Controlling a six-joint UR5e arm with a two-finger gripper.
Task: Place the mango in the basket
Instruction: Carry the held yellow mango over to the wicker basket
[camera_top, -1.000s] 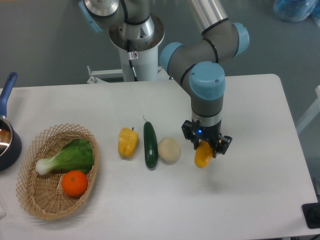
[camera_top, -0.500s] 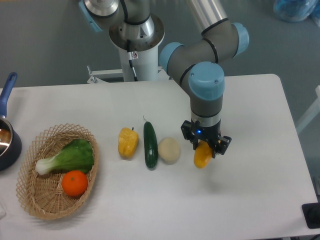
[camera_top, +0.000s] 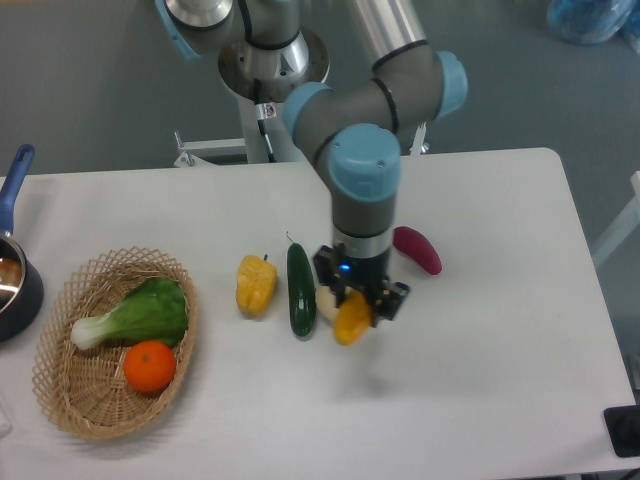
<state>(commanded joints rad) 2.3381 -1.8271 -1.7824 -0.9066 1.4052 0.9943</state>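
Observation:
My gripper (camera_top: 355, 300) is shut on the yellow-orange mango (camera_top: 352, 318) and holds it above the table, just right of the green cucumber (camera_top: 300, 288). The mango hangs below the fingers, over the pale round object (camera_top: 326, 301), which is mostly hidden behind it. The woven tan basket (camera_top: 60, 405) sits at the front left, far to the left of the gripper. It holds a bok choy (camera_top: 140, 314) and a round orange (camera_top: 149, 365).
A yellow bell pepper (camera_top: 255, 283) lies left of the cucumber. A dark red oblong vegetable (camera_top: 418, 249) lies right of the arm. A dark blue pot (camera_top: 14, 272) with a handle stands at the left edge.
The arm has swung left with the mango in the gripper, from right of the pale round object to over it. The dark red vegetable, hidden before, now shows.

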